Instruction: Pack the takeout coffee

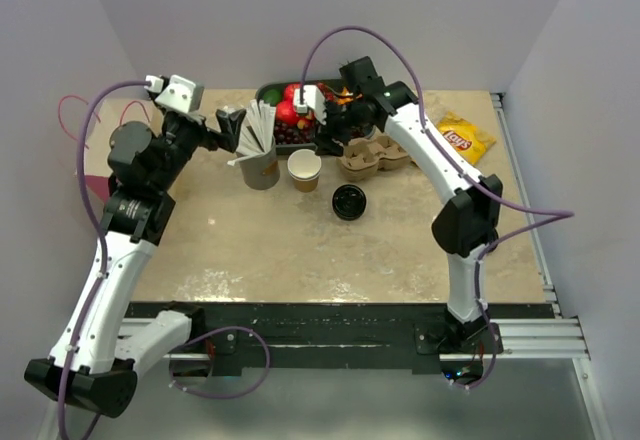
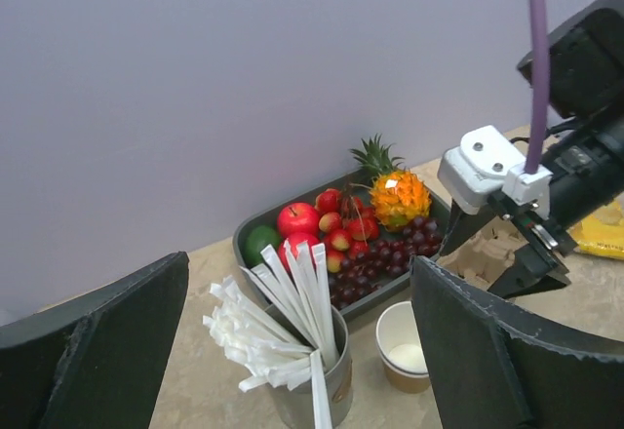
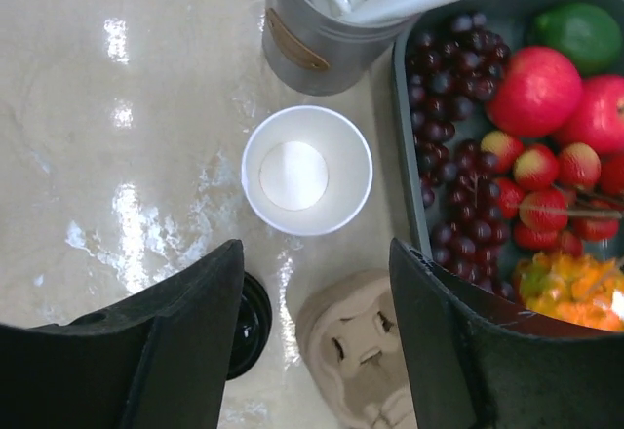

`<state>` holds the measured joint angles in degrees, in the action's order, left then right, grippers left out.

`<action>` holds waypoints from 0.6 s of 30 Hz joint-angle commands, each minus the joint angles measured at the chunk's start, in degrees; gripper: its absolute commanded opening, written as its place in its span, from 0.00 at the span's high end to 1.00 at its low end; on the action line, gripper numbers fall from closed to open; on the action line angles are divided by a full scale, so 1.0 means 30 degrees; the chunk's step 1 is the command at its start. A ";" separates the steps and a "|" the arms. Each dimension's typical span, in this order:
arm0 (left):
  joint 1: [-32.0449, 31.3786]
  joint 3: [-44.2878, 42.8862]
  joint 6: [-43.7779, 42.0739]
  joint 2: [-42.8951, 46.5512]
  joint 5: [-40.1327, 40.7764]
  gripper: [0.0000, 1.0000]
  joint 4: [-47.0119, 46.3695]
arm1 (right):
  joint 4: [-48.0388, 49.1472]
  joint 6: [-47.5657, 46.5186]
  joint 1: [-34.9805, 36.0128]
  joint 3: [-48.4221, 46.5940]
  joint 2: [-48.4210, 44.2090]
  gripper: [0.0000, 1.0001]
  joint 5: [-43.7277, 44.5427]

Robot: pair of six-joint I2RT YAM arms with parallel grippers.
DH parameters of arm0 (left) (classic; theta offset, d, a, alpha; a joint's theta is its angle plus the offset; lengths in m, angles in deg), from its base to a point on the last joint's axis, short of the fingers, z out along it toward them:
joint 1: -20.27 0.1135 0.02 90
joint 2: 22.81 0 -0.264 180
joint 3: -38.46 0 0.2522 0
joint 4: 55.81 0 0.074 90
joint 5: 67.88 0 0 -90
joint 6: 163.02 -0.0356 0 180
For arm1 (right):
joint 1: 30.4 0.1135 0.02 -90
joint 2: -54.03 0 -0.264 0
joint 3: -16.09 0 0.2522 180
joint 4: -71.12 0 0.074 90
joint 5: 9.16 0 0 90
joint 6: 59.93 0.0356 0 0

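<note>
No lidded kraft cup shows in any view. A lidless paper cup (image 1: 304,168) with a white inside stands mid-table; it also shows in the left wrist view (image 2: 405,346) and the right wrist view (image 3: 306,170). A black lid lies in front of it, partly hidden behind my right finger in the right wrist view (image 3: 252,322). A pulp cup carrier (image 1: 375,155) sits at the back right. My right gripper (image 1: 333,128) is open and empty above the carrier's left end (image 3: 356,351). My left gripper (image 1: 230,132) is open and empty by the straw holder (image 1: 260,155).
A grey metal holder (image 2: 322,380) full of wrapped straws stands left of the cup. A dark tray (image 1: 268,93) of fruit sits at the back. A yellow chips bag (image 1: 462,138) lies at the far right. White walls surround the table.
</note>
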<state>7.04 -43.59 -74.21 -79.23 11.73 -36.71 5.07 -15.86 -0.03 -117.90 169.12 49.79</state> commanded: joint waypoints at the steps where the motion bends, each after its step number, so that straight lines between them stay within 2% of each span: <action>1: -0.0217 0.0934 -0.0804 0.1491 0.0769 0.01 -0.0345 | -0.3893 -0.4252 0.0654 -0.2552 0.1303 0.39 -0.1576; 6: -0.0217 0.1582 -0.0657 0.2196 0.0710 0.01 -0.0551 | -0.4188 -0.6628 0.1799 -0.1500 0.2152 0.53 0.0122; 12: -0.0217 0.1904 -0.1038 0.2489 0.0915 0.01 -0.0756 | -0.4102 -0.8037 0.2064 -0.1205 0.2857 0.56 0.0915; 14: -0.0188 0.2051 -0.1039 0.2519 0.0974 0.01 -0.0785 | -0.4161 -0.8447 0.2181 -0.1117 0.2916 0.59 0.1294; 16: -0.0188 0.2197 -0.1009 0.2577 0.0974 0.01 -0.0873 | -0.4336 -0.8856 0.2269 -0.1058 0.3062 0.67 0.1646; 18: -0.0159 0.2285 -0.0893 0.2577 0.0974 0.01 -0.0961 | -0.4366 -0.8947 0.2356 -0.0941 0.3151 0.68 0.2058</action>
<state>6.69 -37.38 -75.89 -72.28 13.85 -37.30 -6.56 -39.25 7.08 -120.87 178.54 53.22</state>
